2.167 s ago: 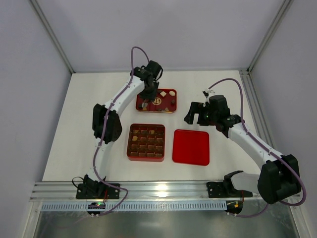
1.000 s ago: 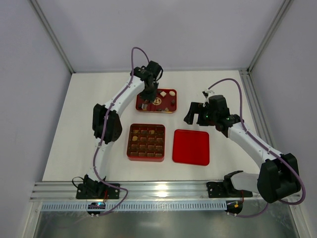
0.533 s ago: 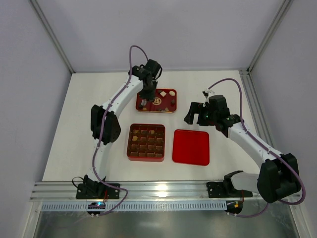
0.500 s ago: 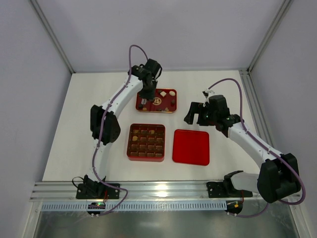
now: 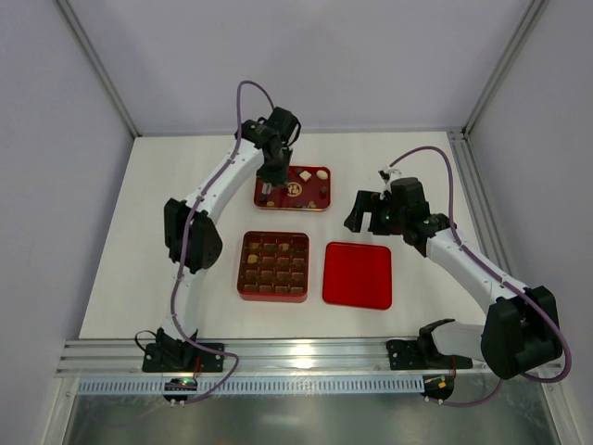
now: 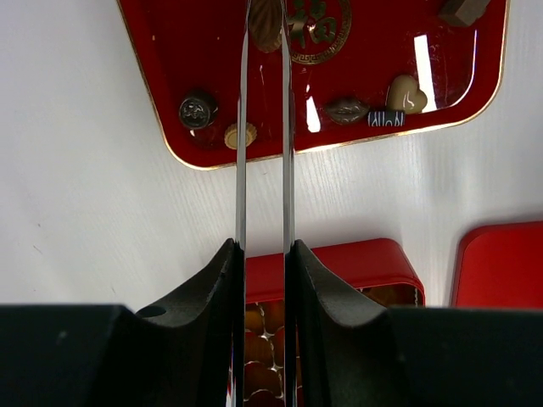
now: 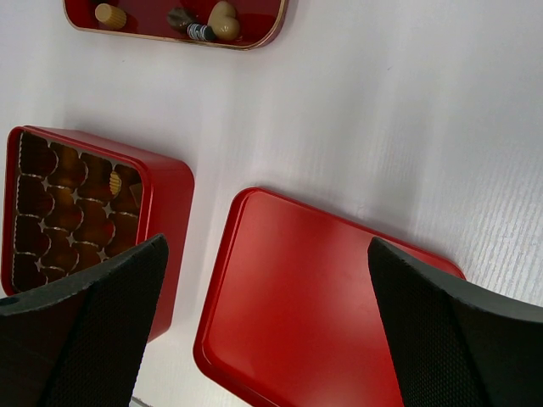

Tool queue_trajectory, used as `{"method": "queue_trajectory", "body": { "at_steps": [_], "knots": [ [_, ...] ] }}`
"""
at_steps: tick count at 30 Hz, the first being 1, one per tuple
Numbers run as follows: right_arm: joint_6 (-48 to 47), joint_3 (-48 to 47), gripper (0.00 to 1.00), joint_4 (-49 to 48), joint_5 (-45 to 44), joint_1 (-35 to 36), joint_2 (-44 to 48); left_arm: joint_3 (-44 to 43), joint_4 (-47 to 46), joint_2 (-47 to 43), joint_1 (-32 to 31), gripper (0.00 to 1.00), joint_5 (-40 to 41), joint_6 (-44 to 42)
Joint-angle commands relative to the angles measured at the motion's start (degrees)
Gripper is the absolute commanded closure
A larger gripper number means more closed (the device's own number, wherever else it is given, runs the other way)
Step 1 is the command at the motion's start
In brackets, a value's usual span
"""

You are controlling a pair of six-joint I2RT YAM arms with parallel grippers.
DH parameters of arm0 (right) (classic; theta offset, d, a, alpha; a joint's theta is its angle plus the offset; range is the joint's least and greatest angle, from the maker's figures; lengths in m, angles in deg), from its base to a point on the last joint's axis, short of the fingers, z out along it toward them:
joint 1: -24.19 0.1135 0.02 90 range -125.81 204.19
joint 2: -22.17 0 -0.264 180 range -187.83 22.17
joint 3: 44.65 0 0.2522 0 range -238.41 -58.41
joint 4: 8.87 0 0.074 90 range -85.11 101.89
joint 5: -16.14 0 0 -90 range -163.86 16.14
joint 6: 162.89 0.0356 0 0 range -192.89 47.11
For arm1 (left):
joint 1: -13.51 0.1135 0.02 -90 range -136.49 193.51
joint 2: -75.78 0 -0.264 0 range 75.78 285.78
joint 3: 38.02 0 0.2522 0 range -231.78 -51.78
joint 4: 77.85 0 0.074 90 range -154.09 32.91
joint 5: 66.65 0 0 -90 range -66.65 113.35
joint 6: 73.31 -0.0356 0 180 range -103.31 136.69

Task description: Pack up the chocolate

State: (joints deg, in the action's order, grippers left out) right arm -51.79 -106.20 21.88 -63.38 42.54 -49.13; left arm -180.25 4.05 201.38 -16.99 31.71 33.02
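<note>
Small chocolates lie in a shallow red tray (image 5: 315, 203); the left wrist view shows a round dark one (image 6: 196, 110), a small tan one (image 6: 240, 135), a tan heart (image 6: 406, 93) and others. My left gripper (image 5: 268, 189) hangs over the tray's left part. Its thin blades (image 6: 264, 38) are shut on a ribbed brown chocolate (image 6: 265, 19). The red box with grid compartments (image 5: 273, 266) holds a few pieces in its far rows. My right gripper (image 5: 366, 211) is open and empty above the flat red lid (image 5: 358, 274), with the lid between its fingers (image 7: 271, 339).
The box (image 7: 85, 212) and lid (image 7: 314, 314) lie side by side near the table's middle, with the tray (image 7: 254, 38) behind them. White table surface lies to the left and right. A metal rail (image 5: 306, 357) runs along the near edge.
The left arm's elbow has swung left and towards the near edge, and its gripper has shifted slightly towards the back over the tray. The right arm has not moved.
</note>
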Motion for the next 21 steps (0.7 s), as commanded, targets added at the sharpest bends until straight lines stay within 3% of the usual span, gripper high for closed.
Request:
{"method": "queue_trajectory", "body": {
  "at_steps": [1, 10, 21],
  "knots": [
    [-0.19, -0.64, 0.00, -2.40, 0.42, -0.16, -0.32, -0.82, 0.85, -5.71, 0.18, 0.73, 0.17, 0.54],
    [0.25, -0.11, 0.00, -3.37, 0.07, -0.16, -0.50, 8.38, 0.07, -13.18, -0.70, 0.73, -0.98, 2.03],
    [1.22, -0.37, 0.00, -3.37, -1.34, -0.16, 0.82, 24.30, -1.60, -29.51, -3.60, 0.73, -1.33, 4.84]
  ]
}}
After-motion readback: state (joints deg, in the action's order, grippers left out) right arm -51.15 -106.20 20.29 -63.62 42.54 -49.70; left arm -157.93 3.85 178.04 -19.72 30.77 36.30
